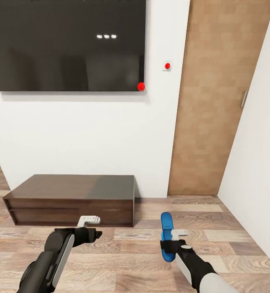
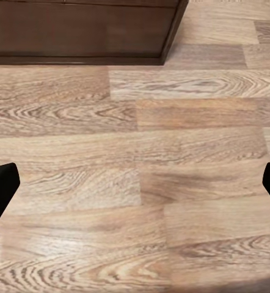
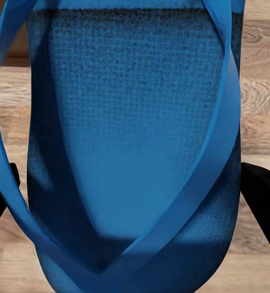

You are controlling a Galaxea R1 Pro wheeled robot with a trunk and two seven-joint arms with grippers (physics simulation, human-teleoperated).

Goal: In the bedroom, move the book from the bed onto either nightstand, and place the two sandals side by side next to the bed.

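One bright blue sandal point(image 1: 166, 228) is held above the wood-plank floor, and my right gripper point(image 1: 170, 244) is shut on its near end. In the right wrist view the sandal's sole and straps point(image 3: 129, 134) reach across the picture, with the right gripper point(image 3: 132, 195) clamped on either side and a dark fingertip point(image 3: 263, 201) at the edge. My left gripper point(image 1: 95, 228) hovers over bare floor just in front of the TV cabinet. It is open point(image 2: 135, 189) with nothing between its fingers. The book, the bed and the nightstands are out of view.
A long low dark TV cabinet point(image 1: 73, 199) stands against the white wall straight ahead, under a black wall-mounted screen point(image 1: 65, 44). A wooden door point(image 1: 216, 97) is to the right of it, and a white side wall point(image 1: 257, 171) closes the far right. Plank floor point(image 1: 126, 260) lies below both arms.
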